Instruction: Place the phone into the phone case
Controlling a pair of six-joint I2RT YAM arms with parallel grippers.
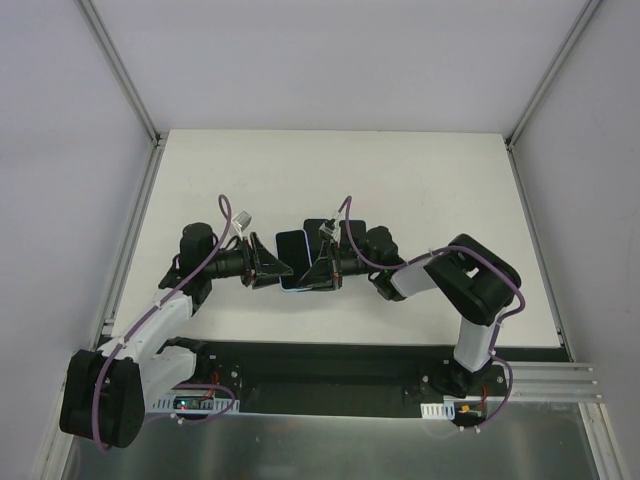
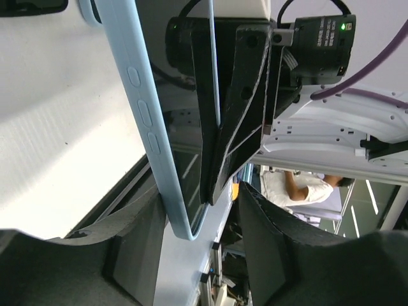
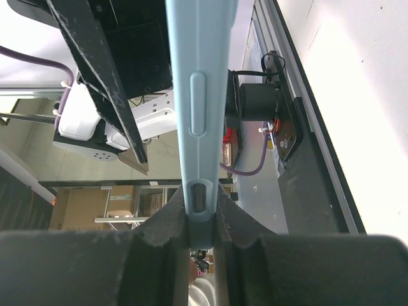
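A light blue phone case [image 1: 293, 258] with a dark glossy face is held up on edge above the table between both grippers. My right gripper [image 1: 320, 270] is shut on its edge; in the right wrist view the case [image 3: 199, 95] runs up from between the closed gripper [image 3: 201, 220]. My left gripper [image 1: 272, 266] is open, and in its wrist view the case's lower corner [image 2: 178, 223] sits between its spread jaws [image 2: 199, 213], close to the left finger. A dark flat rectangle [image 1: 345, 232] lies behind the right gripper; I cannot tell whether it is the phone.
The white table [image 1: 420, 180] stretches back to grey walls on three sides. A black strip [image 1: 330, 365] with the arm bases runs along the near edge. Purple cables loop over both wrists.
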